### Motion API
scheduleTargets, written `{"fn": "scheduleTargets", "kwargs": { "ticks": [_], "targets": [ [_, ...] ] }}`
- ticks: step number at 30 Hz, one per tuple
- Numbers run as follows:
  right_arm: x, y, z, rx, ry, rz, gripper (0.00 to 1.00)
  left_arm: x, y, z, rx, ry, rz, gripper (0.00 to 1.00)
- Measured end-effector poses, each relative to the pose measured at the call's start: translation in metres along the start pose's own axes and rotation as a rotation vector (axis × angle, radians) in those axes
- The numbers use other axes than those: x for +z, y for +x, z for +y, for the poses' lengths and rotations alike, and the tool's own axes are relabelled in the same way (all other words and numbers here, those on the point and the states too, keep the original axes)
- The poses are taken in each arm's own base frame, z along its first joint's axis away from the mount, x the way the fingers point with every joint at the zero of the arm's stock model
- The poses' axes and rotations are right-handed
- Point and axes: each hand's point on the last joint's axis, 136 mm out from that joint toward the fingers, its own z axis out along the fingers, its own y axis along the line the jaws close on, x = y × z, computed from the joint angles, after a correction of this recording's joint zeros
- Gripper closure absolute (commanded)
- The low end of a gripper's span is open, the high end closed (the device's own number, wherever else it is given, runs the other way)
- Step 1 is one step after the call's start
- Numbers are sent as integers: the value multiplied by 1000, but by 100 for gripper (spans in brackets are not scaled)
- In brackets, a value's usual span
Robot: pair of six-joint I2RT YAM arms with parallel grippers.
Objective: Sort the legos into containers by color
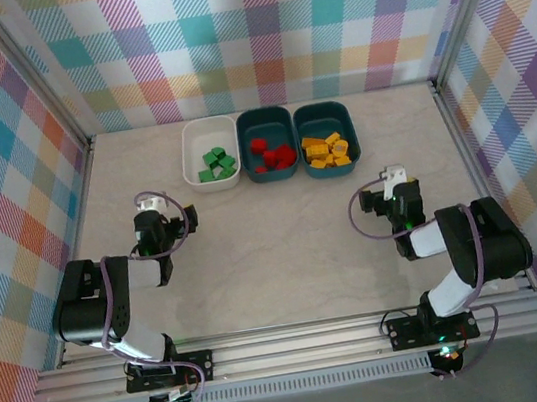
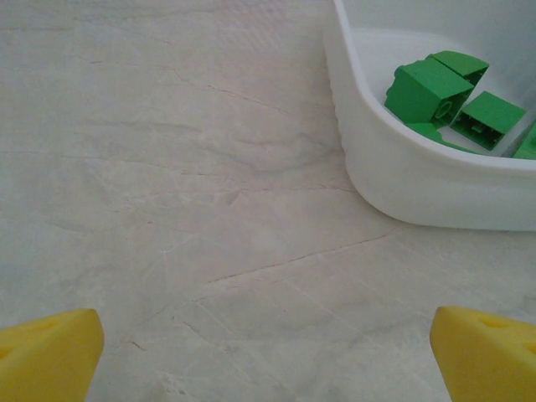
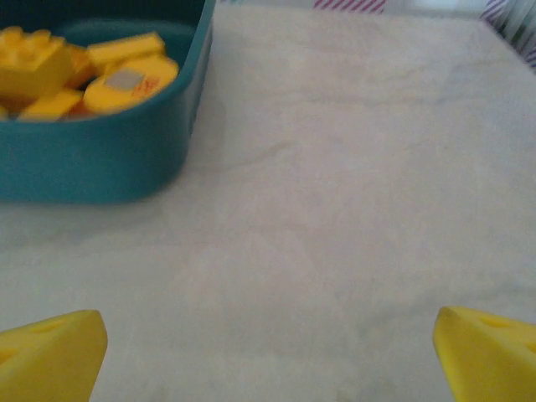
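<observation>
Everything's sorted in the upper middle of the top view: green legos (image 1: pixel 215 162) in the white tub (image 1: pixel 189 142), red legos (image 1: pixel 272 154) in the middle teal tub (image 1: pixel 263 114), yellow legos (image 1: pixel 328 150) in the right teal tub (image 1: pixel 345 119). Both arms are folded low. The left gripper (image 2: pixel 268 352) and right gripper (image 3: pixel 268 352) are spread wide, holding nothing, just below the tubs. Pale marble-look table (image 1: pixel 286 249), plaid walls (image 1: pixel 263 30) all around.

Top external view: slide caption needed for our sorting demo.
Green legos in white tub, red legos in middle teal tub, yellow-orange legos in right teal tub; left pincer and right pincer open.
</observation>
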Motion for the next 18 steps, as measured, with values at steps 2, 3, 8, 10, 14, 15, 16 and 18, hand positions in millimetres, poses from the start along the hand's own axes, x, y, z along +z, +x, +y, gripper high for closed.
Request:
{"fn": "scheduleTargets", "kwargs": {
  "ticks": [2, 3, 8, 10, 14, 15, 16, 18],
  "targets": [
    [7, -17, -11, 44, 15, -27, 0, 0, 0, -1, 0, 8, 1, 0],
    [9, -23, -17, 62, 25, -42, 0, 0, 0, -2, 0, 9, 1, 0],
    [10, -24, -25, 97, 37, -33, 0, 0, 0, -2, 0, 14, 2, 0],
    [10, -22, -23, 100, 31, -26, 0, 0, 0, -3, 0, 15, 2, 0],
    [10, -19, -18, 99, 4, -14, 0, 0, 0, -3, 0, 15, 1, 0],
    [10, -19, -17, 99, 0, -11, 0, 0, 0, -3, 0, 15, 2, 0],
    [10, -18, -16, 99, -4, -9, 0, 0, 0, -3, 0, 15, 2, 0],
    [10, -18, -16, 99, -8, -8, 0, 0, 0, -3, 0, 15, 2, 0]
  ]
}}
